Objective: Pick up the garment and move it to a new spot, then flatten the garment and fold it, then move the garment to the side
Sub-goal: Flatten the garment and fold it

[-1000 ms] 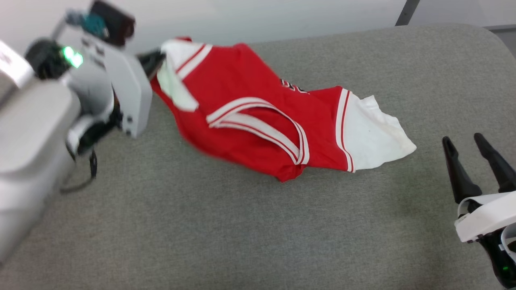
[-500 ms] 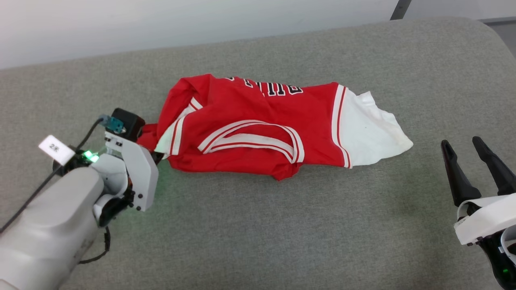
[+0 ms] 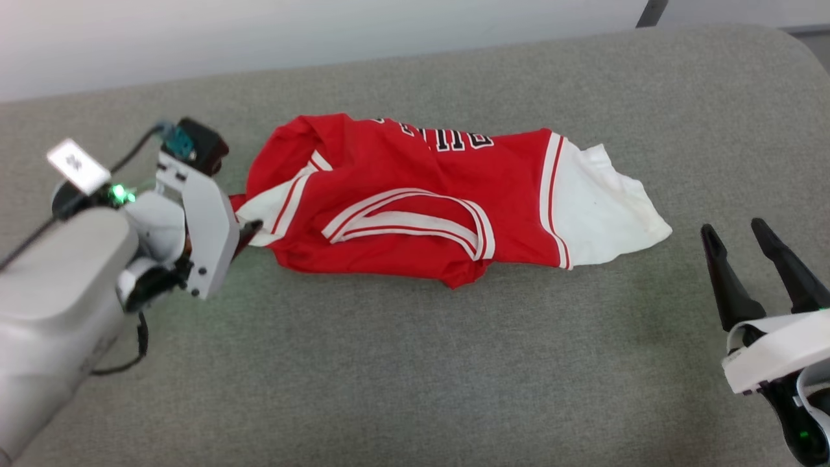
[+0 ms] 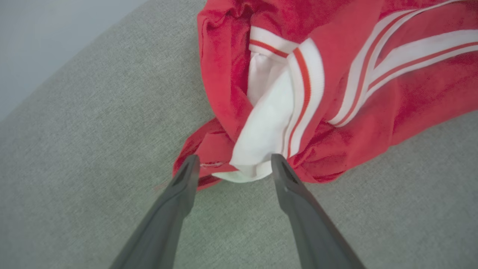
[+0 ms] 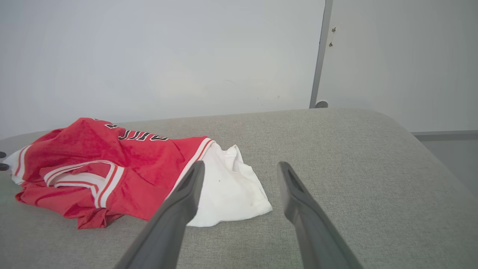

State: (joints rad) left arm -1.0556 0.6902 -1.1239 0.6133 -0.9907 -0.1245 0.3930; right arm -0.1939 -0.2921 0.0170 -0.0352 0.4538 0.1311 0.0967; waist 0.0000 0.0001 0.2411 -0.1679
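Two grippers are holding their fingers apart: the left gripper [image 4: 234, 160] is straddling one white sleeve end of the garment [image 3: 389, 168], which is lying crumpled mid-worktop [image 3: 415, 376]; the right gripper [image 3: 733, 228] is hovering well apart from it.

Crumpled garment [image 5: 74, 157] beyond parted right tool [image 5: 241, 168]

Red garment [image 3: 389, 168], white sleeves [image 3: 603, 207], red-white striped trim [image 3: 550, 194]; grey woven surface [image 3: 415, 363].
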